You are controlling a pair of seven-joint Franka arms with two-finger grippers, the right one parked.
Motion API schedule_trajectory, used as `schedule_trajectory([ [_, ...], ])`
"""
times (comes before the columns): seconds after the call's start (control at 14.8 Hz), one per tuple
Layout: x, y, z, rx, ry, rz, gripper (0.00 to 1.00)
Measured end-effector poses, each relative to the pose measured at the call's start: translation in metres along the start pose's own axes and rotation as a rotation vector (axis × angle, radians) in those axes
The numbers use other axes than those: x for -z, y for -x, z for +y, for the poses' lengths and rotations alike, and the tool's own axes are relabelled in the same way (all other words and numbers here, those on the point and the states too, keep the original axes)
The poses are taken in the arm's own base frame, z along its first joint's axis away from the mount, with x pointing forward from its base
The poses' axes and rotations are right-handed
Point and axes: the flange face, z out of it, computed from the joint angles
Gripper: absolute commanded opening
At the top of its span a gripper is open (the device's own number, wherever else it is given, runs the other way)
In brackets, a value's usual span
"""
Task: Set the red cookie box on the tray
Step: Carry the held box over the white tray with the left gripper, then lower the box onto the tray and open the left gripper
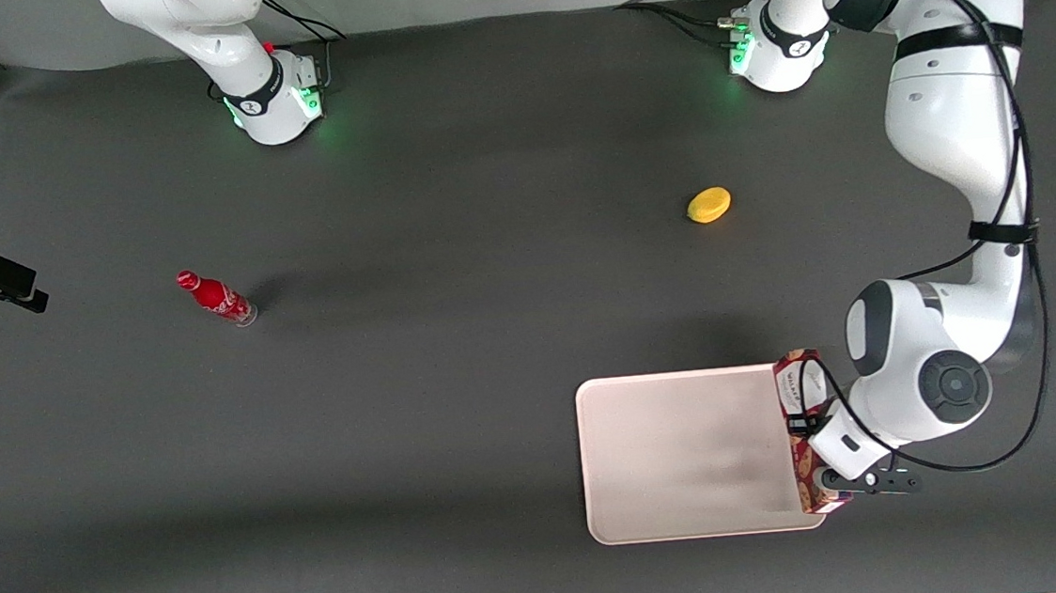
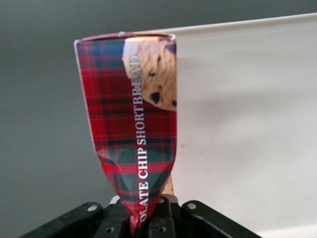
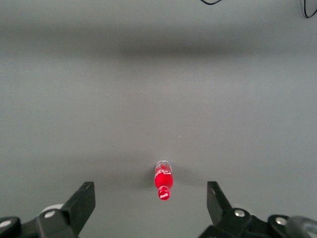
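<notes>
The red cookie box (image 1: 800, 388), a long red tartan carton with a white label panel, is clamped in my left gripper (image 1: 807, 430). It stands on its narrow side over the edge of the tray (image 1: 682, 454) that lies toward the working arm's end. I cannot tell whether it touches the tray. The tray is large, flat, cream-white and bare. In the left wrist view the gripper (image 2: 141, 218) is shut on the box (image 2: 136, 119), and the carton is squeezed in at the jaws. Part of the tray (image 2: 247, 124) shows beside the box.
A yellow oval object (image 1: 708, 205) lies on the dark table farther from the front camera than the tray. A small red soda bottle (image 1: 215, 297) lies toward the parked arm's end; it also shows in the right wrist view (image 3: 164, 181).
</notes>
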Motion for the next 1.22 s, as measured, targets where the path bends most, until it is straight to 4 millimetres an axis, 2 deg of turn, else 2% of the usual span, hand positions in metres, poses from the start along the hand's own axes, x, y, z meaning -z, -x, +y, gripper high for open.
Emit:
schedule_trajectory([
  [0.2,-0.017,-0.001,0.018,0.040,0.002,-0.011,0.00],
  [0.41,-0.026,-0.003,0.018,0.050,0.002,-0.013,0.00],
  [0.54,-0.028,-0.005,0.016,0.054,0.001,-0.009,0.50],
  [0.61,-0.029,-0.006,0.015,0.054,0.001,-0.006,0.53],
  [0.68,-0.029,-0.006,0.015,0.055,0.001,-0.001,0.63],
  [0.75,-0.029,-0.006,0.014,0.056,0.000,0.001,0.89],
  [0.81,-0.028,-0.007,0.014,0.057,0.000,0.003,1.00],
  [1.08,-0.016,-0.012,0.014,0.057,0.002,0.028,1.00],
  [1.22,0.009,-0.013,0.015,0.057,0.007,0.054,1.00],
])
